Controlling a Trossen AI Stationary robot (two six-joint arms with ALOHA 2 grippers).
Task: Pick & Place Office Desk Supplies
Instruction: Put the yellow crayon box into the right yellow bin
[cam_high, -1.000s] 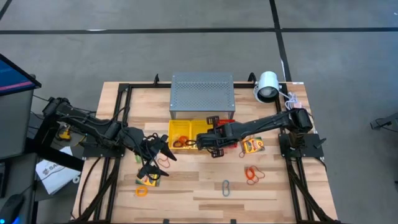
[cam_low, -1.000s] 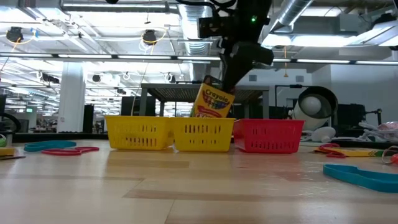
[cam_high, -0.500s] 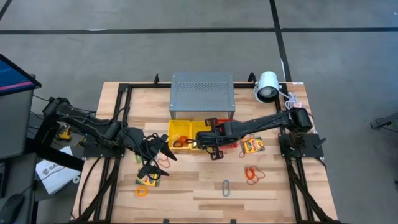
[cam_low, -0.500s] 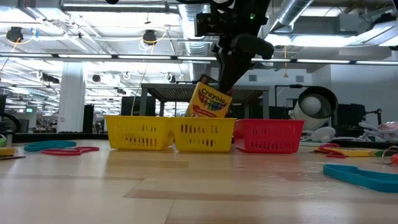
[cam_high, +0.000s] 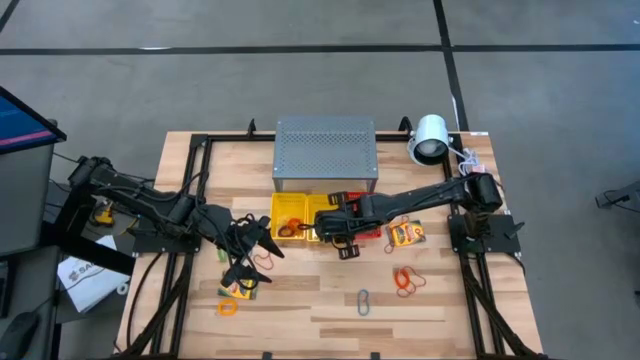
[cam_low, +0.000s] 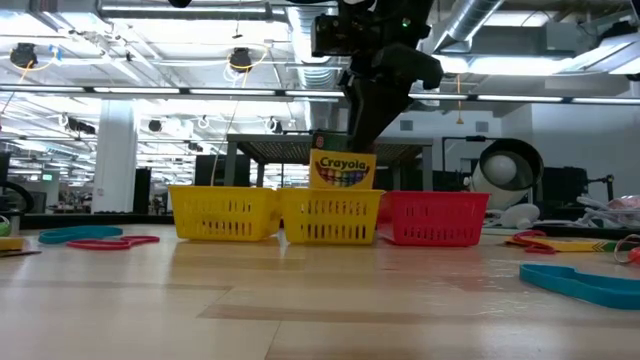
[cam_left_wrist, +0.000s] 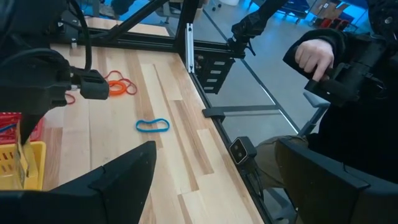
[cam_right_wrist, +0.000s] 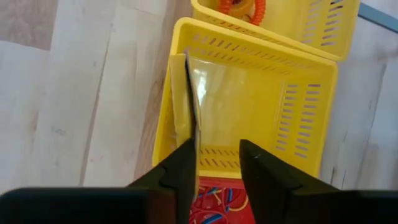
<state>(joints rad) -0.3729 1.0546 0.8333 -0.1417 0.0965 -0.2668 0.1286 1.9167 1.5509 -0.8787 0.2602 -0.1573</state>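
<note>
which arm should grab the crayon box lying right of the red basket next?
Right. The right gripper is over the middle yellow basket, fingers parted, next to the red basket; the crayon box lies by that arm. The left gripper sits across the baskets, farther off.

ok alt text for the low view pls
The right gripper hangs just above a yellow Crayola box standing upright in the middle yellow basket, between another yellow basket and a red basket.

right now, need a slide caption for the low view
Right gripper lowers a yellow Crayola card box into the middle yellow plastic mesh basket.
</note>
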